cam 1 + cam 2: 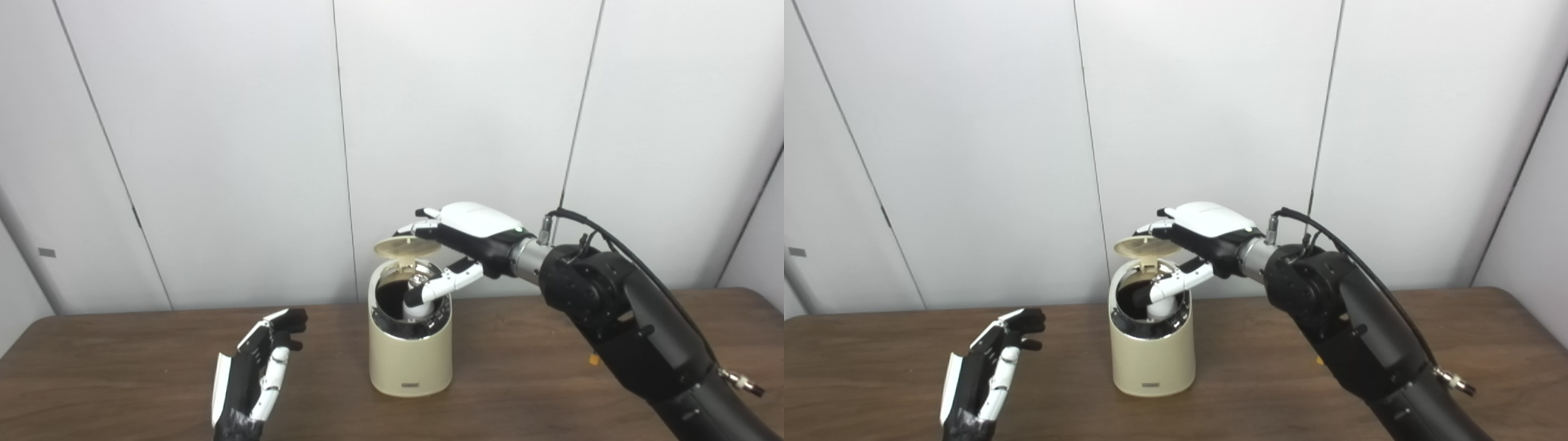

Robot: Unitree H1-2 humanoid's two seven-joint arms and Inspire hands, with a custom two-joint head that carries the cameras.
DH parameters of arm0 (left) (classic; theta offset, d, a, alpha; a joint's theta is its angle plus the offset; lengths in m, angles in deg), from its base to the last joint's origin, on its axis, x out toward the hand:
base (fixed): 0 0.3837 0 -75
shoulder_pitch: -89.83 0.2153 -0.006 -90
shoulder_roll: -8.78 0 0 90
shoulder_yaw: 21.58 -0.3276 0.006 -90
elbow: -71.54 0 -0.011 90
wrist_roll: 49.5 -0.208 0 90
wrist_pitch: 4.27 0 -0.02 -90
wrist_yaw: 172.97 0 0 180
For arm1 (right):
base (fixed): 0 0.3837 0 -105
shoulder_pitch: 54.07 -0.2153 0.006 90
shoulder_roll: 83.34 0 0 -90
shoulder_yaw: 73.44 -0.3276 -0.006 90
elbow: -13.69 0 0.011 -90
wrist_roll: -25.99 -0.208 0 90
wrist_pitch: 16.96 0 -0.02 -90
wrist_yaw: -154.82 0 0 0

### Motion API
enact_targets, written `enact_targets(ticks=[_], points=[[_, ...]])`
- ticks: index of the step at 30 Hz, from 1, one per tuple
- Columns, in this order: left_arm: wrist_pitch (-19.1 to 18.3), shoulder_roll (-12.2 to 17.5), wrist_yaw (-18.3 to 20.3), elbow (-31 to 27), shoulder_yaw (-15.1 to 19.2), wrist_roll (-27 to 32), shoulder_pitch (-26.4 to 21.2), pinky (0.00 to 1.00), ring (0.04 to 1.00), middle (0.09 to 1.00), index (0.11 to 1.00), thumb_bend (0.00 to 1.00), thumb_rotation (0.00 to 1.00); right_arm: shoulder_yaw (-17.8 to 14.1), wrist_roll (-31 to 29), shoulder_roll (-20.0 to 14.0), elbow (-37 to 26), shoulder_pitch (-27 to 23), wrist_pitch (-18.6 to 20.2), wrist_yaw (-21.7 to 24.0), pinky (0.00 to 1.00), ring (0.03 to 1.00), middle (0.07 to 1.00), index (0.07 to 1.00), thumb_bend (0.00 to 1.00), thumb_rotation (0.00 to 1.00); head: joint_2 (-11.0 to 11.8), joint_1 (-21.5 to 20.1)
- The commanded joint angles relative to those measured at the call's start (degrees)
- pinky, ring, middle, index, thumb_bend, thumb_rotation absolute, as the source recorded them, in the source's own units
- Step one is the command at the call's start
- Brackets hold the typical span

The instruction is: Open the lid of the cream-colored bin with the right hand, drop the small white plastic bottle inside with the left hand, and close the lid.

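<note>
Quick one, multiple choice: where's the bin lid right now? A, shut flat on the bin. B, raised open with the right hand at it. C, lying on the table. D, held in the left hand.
B: the lid stands raised above the bin, with the right hand against it.

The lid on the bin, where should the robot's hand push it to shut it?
Probably on the lid's free front edge, pressing down from above. It stands raised over the cream bin, hinged at the back of the rim, so the edge farthest from the hinge swings down easiest. The right hand is already there; the left hand waits open, apart from the bin.
</note>
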State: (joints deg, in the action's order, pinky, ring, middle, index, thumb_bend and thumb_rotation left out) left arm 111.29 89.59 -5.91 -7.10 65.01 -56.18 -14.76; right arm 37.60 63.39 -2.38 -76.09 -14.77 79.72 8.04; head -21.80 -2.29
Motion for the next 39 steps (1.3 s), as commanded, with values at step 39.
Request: enact_targets(ticks=[39], points=[[1.27, -0.46, 2.47, -6.2, 2.31, 0.7, 0.08, 0.6, 0.693, 0.705, 0.701, 0.38, 0.78, 0.29, 2.08, 0.07, -12.83, 16.25, 1.67, -2.85, 0.95, 0.897, 0.802, 0.796, 0.98, 0.89, -4.09, 0.41]])
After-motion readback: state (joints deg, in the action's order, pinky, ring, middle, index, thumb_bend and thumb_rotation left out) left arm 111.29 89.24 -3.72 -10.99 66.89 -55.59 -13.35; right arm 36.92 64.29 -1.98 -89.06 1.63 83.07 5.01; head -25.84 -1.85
